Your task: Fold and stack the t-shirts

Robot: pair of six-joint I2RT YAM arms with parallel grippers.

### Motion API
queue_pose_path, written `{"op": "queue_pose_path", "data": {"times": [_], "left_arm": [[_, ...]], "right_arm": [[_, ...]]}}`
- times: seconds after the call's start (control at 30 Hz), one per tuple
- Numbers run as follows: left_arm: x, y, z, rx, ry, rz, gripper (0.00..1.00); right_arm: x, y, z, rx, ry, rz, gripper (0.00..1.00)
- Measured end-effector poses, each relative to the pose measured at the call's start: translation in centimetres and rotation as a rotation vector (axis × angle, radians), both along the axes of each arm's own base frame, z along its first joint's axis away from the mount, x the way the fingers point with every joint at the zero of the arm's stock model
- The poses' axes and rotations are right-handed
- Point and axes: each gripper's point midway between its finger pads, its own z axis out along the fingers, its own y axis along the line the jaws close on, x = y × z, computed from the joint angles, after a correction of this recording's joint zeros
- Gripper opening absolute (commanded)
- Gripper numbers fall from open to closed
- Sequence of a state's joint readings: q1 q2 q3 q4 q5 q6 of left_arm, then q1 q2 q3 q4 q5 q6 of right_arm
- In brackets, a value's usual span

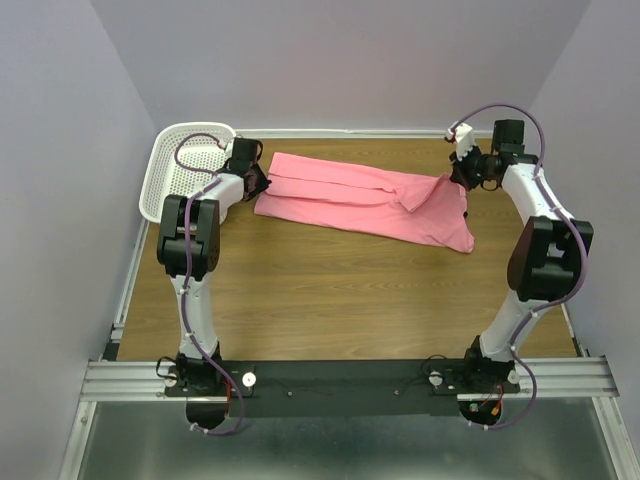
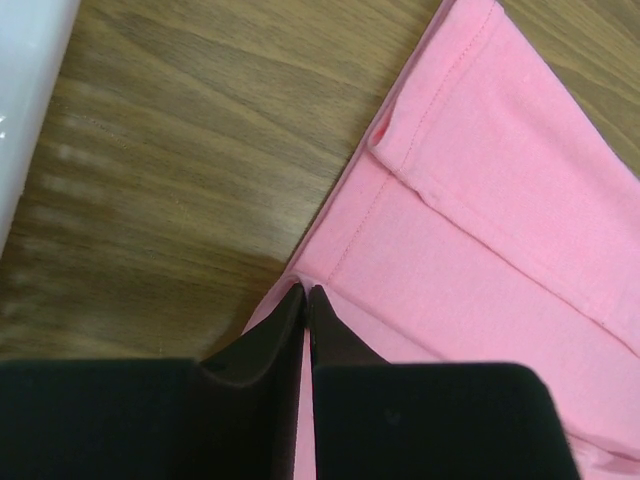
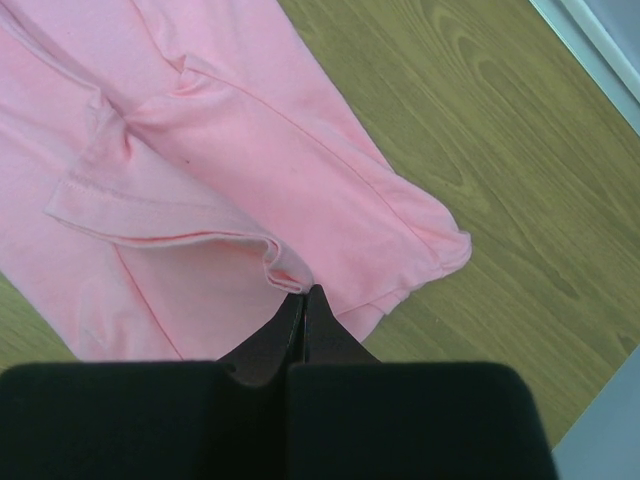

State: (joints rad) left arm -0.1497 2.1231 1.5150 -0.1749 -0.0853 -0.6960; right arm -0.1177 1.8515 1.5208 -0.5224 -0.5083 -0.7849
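The salmon-pink t-shirt [image 1: 350, 200] lies folded into a long band across the far part of the wooden table. My left gripper [image 1: 256, 182] is at its left end. In the left wrist view its tips [image 2: 304, 290] meet on the hemmed edge of the t-shirt [image 2: 480, 230], pinching a little fabric. My right gripper [image 1: 458, 178] is at the right end. In the right wrist view it [image 3: 306, 290] is shut on a curled fold of the t-shirt [image 3: 250, 120], which rises slightly off the table there.
A white perforated basket [image 1: 185, 165] stands at the far left corner, just left of my left arm; its wall [image 2: 25, 90] shows in the left wrist view. The table's raised edge [image 3: 590, 40] runs close behind the shirt.
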Motion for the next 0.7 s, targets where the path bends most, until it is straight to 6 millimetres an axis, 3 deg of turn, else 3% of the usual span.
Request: {"op": "queue_pose_path", "data": {"times": [0.17,0.7], "left_arm": [[0.1,0.0,0.1,0.001,-0.003,-0.003,0.16],[0.7,-1.0,1.2,-0.012,-0.028,-0.072,0.43]], "right_arm": [[0.3,-0.3,0.0,-0.011,0.0,-0.013,0.03],[0.9,-0.8,-0.7,-0.027,0.013,-0.039,0.04]]}}
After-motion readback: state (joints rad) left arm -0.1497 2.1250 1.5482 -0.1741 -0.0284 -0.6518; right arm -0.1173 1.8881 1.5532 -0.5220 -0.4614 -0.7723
